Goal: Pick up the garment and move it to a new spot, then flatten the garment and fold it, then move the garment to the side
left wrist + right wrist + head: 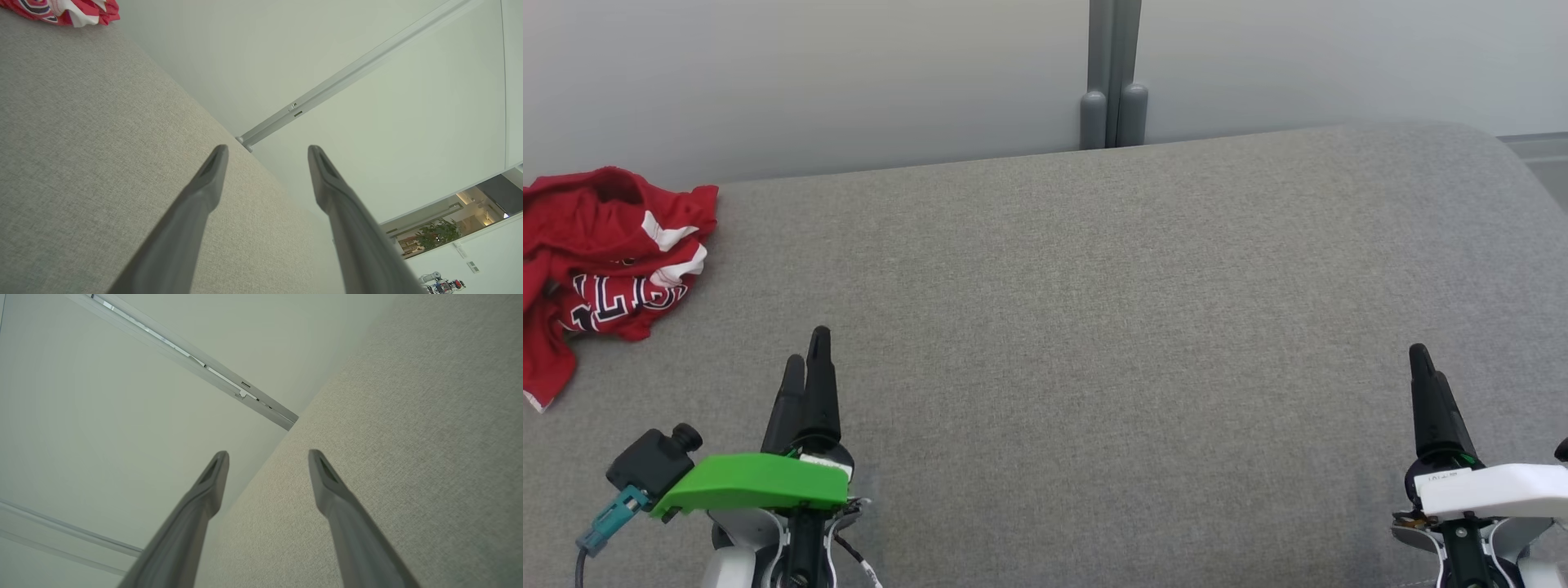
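A red jersey (605,245) is bunched at the table's (1094,327) far left corner, and the left hand (807,347) and right hand (1429,363) are held wide open, empty.

A grey fabric-covered surface (1143,327) with a rounded far right corner meets a pale wall (849,73); a grey post (1112,73) rises behind its far edge, near the middle.

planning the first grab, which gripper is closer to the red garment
The left gripper, with the green cover; the red garment lies bunched on that side. The right gripper, white-covered, is far across.
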